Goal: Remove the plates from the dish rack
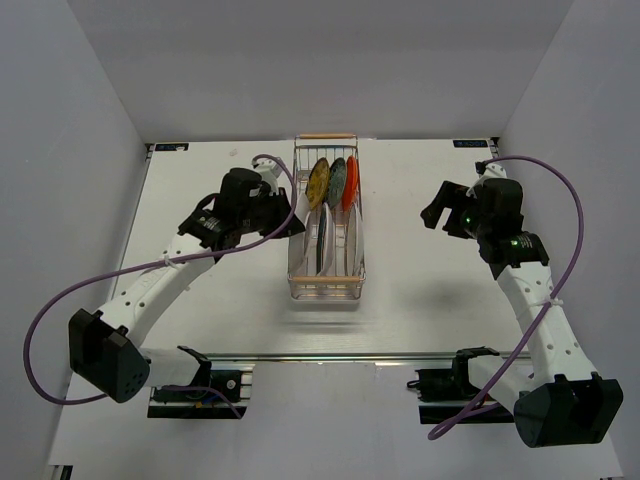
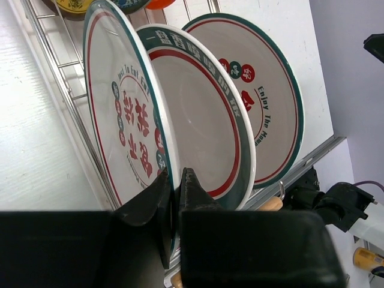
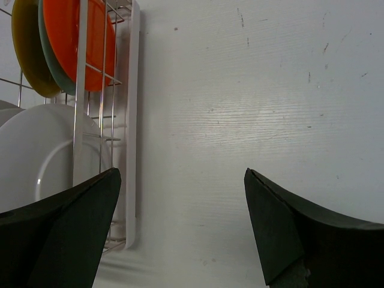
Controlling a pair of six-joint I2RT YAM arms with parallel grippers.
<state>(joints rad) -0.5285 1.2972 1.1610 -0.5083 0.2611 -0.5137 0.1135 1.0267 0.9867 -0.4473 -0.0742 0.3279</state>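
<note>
- The dish rack [image 1: 327, 240] sits mid-way across the table [image 1: 420, 300], between our 2 arms. 6 plates [image 1: 335, 185] stand on edge in it, 3 large at the near end and 3 small at the far end.
- The red-lettered large plate [image 2: 123, 120] nearest our left arm is the one in hand. We judge it should rise straight, clear of its neighbour and the wires.
- Our left gripper [image 2: 176, 186] is clenched on that plate's rim.
- Our right gripper [image 3: 182, 180] hangs spread wide beside the rack, holding nothing.

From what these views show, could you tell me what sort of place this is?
Likely a robot test cell, not a kitchen: plain walls box in a white table, left arm and right arm mounted at its near edge.
</note>
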